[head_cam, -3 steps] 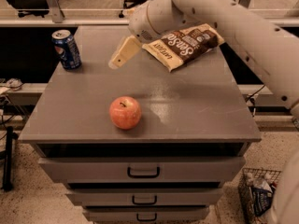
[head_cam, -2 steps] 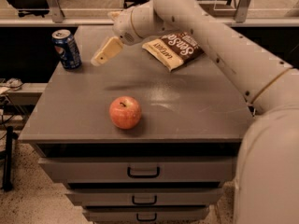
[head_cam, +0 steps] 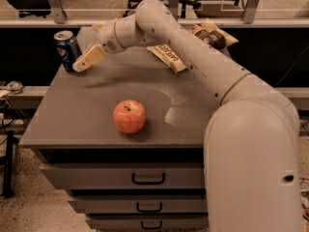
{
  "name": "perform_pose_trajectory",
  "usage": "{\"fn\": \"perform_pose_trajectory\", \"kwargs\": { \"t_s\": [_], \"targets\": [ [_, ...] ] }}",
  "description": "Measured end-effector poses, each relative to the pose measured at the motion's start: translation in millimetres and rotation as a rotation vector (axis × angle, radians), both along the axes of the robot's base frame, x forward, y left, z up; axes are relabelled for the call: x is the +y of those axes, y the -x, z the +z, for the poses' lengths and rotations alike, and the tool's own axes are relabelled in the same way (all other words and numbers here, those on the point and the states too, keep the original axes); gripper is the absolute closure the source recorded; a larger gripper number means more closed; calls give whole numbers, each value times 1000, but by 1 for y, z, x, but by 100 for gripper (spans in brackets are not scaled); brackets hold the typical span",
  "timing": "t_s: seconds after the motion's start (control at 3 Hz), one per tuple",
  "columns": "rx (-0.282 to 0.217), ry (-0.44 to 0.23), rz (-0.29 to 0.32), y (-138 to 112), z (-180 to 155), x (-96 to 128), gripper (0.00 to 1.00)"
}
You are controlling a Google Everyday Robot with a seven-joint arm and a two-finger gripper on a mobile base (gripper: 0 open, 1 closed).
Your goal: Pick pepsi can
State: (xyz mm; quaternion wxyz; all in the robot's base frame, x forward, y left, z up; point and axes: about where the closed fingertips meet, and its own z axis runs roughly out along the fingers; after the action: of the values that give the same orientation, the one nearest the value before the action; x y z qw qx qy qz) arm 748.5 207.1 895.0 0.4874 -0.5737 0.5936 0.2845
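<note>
One sweep left has put the end effector point(head_cam: 83, 62) beside the pepsi can point(head_cam: 66, 50) at the far-left corner of the tabletop point(head_cam: 87, 124); it is almost fully open, and the grasp likely comes next.

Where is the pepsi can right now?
In the camera view, the pepsi can stands upright at the far-left corner of the drawer cabinet top, with the hand just to its right and the apple nearer the front edge.

The pepsi can point(head_cam: 67, 50) stands at the back left corner of the surface point(head_cam: 96, 110). The claw point(head_cam: 81, 65) hangs just to its right. An apple point(head_cam: 129, 116) sits near the front edge, about midway. A snack bag point(head_cam: 166, 58) lies at the back, partly behind the arm. Drawers point(head_cam: 147, 178) stack below.
</note>
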Motion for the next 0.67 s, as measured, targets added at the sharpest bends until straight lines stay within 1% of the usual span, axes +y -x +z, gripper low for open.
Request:
{"fn": "perform_pose_trajectory", "kwargs": {
  "t_s": [0.33, 0.67],
  "targets": [
    [49, -8, 41, 2, -3, 24, 16],
    [83, -17, 81, 7, 0, 38, 38]
  ]
}}
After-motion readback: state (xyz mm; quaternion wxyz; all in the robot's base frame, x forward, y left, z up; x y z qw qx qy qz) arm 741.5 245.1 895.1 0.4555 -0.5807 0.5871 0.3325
